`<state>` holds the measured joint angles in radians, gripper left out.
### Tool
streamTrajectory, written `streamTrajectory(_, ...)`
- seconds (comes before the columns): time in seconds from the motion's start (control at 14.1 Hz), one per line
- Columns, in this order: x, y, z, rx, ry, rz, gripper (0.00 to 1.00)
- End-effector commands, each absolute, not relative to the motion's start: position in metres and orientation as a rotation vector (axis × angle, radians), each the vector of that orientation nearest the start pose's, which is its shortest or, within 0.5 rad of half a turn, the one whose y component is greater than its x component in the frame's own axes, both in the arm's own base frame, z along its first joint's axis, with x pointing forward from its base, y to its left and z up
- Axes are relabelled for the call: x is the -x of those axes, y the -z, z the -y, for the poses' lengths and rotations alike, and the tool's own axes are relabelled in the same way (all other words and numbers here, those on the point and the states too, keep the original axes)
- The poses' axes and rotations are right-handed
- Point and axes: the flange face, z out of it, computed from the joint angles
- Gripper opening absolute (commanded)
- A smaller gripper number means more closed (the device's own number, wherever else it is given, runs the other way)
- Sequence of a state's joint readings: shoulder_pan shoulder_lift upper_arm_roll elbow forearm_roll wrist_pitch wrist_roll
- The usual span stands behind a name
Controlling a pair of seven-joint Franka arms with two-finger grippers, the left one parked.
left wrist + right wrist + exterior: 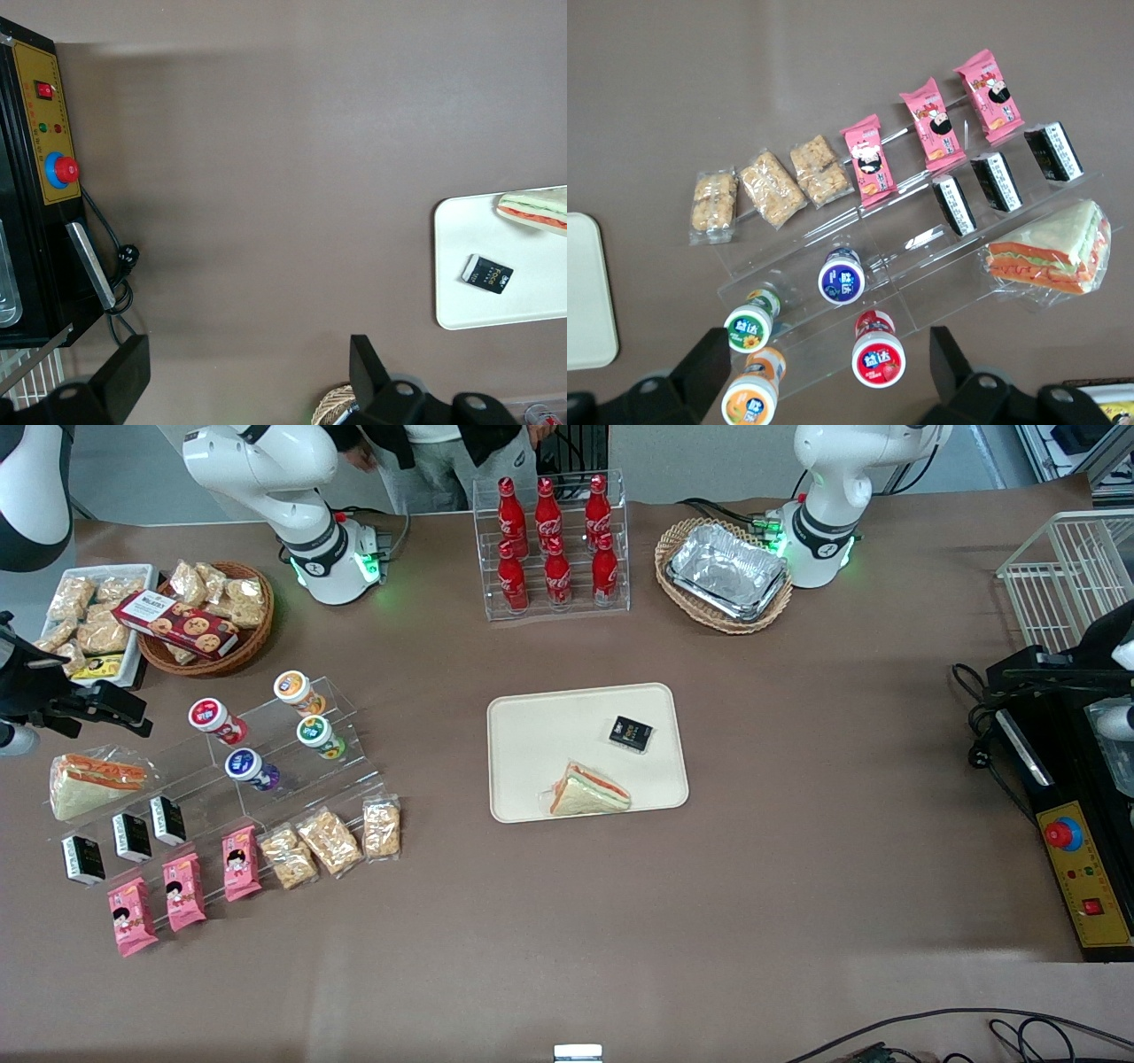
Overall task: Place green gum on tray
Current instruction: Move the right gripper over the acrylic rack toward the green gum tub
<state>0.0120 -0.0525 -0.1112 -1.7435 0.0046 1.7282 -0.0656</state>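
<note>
Your hand hangs wide open above the clear acrylic stand, holding nothing. The green gum sits on that stand, beside the purple-lidded canister and below the orange-lidded one. The tray lies mid-counter, well apart, carrying a sandwich and a small black packet.
</note>
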Motion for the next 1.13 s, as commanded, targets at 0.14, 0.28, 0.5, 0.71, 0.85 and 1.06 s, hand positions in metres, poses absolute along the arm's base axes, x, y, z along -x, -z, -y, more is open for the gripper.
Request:
streamTrajectory(0.14, -0.542, -0.591, 0.054, 3.131, 0.045, 0.081, 1.00)
streamTrajectory(0.28, -0.541, -0.589, 0.050, 3.113, 0.029, 0.084, 1.00)
streamTrajectory(0.5, -0.523, -0.584, 0.017, 3.102, -0.018, 0.114, 1.00)
streamTrajectory(0.71, -0.480, -0.583, -0.029, 3.118, 0.008, 0.055, 1.00)
streamTrajectory(0.85, -0.466, -0.583, -0.038, 3.124, 0.018, 0.063, 1.00)
streamTrajectory(1.06, -0.464, -0.577, -0.046, 3.113, 0.004, 0.074, 1.00)
